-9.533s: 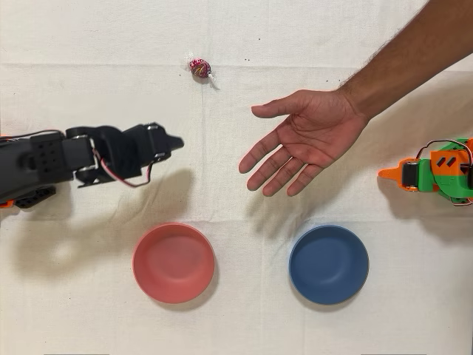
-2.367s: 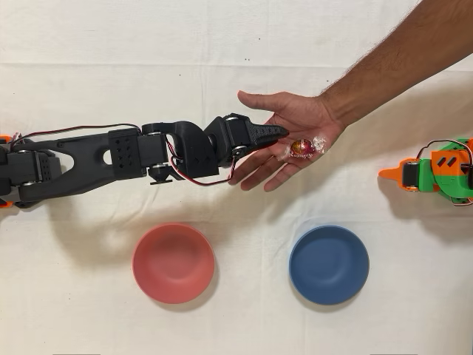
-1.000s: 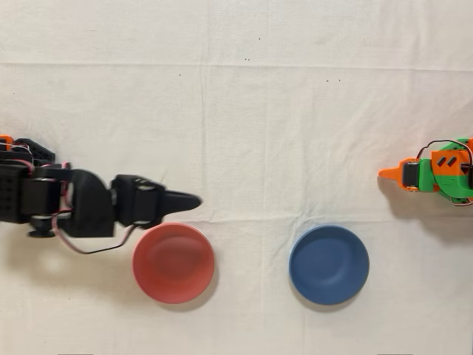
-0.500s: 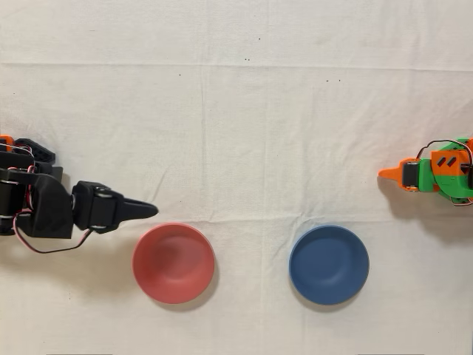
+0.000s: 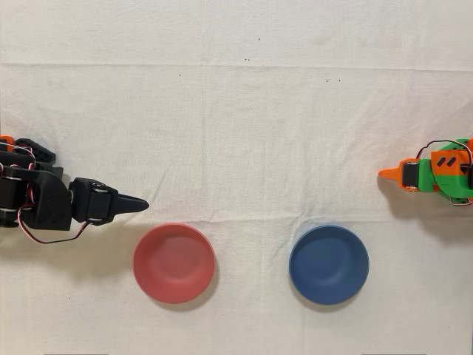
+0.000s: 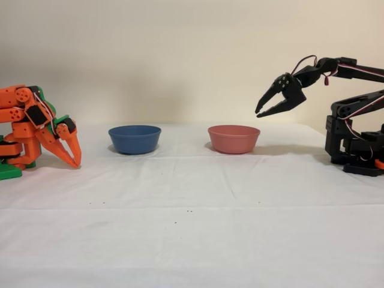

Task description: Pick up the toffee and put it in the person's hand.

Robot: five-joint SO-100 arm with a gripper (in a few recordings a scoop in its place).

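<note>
My black gripper (image 5: 139, 205) is pulled back at the left edge of the overhead view, just up and left of the red bowl (image 5: 174, 262). In the fixed view the gripper (image 6: 258, 113) hangs in the air to the right of and above the red bowl (image 6: 233, 138). Its jaws stand slightly apart there, and nothing is between them. The toffee is out of view. No person's hand or forearm shows in either view.
A blue bowl (image 5: 329, 264) stands beside the red one on the white cloth, also seen as the blue bowl (image 6: 134, 138) in the fixed view. The idle orange arm (image 5: 432, 174) sits at the right edge of the overhead view.
The hand holding the toffee has withdrawn from the scene. My gripper has drawn back to the left past the red bowl, shifting only slightly in the last half second.
</note>
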